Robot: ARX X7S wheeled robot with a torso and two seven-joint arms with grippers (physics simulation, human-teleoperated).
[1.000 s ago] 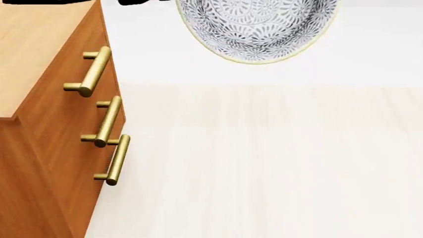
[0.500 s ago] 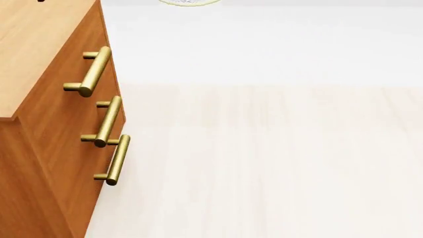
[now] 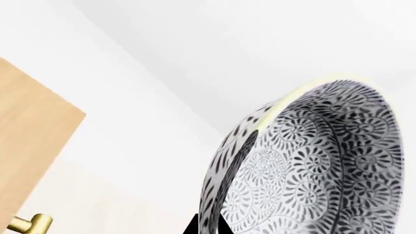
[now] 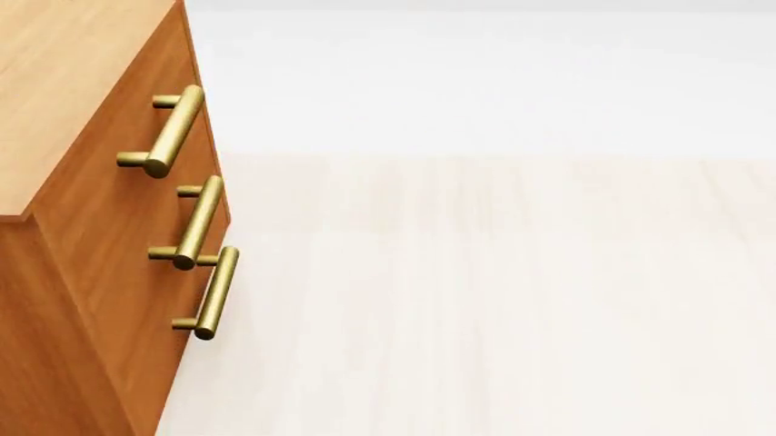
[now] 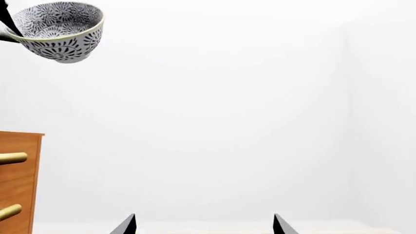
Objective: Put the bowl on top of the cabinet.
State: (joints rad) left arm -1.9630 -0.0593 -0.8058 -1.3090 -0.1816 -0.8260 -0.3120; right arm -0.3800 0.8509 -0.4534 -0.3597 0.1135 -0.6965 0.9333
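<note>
The bowl (image 3: 312, 165), white with a dense dark grey floral pattern and a pale rim, fills the lower right of the left wrist view. My left gripper (image 3: 208, 225) is shut on its wall, one dark fingertip outside and one inside. In the right wrist view the bowl (image 5: 58, 31) hangs high in the air, above and beside the cabinet (image 5: 19, 180), with a dark finger (image 5: 7, 19) at its rim. The orange-brown cabinet (image 4: 109, 209) with its lighter top (image 4: 61, 82) stands at the left of the head view, where neither the bowl nor a gripper shows. My right gripper (image 5: 203, 225) is open and holds nothing.
Three brass bar handles (image 4: 194, 218) stick out from the cabinet's drawer fronts. Pale wooden floor (image 4: 485, 300) stretches to the right of the cabinet, up to white walls (image 5: 260, 97).
In the head view the bowl has risen out through the top edge and no longer shows there. The cabinet has not moved.
</note>
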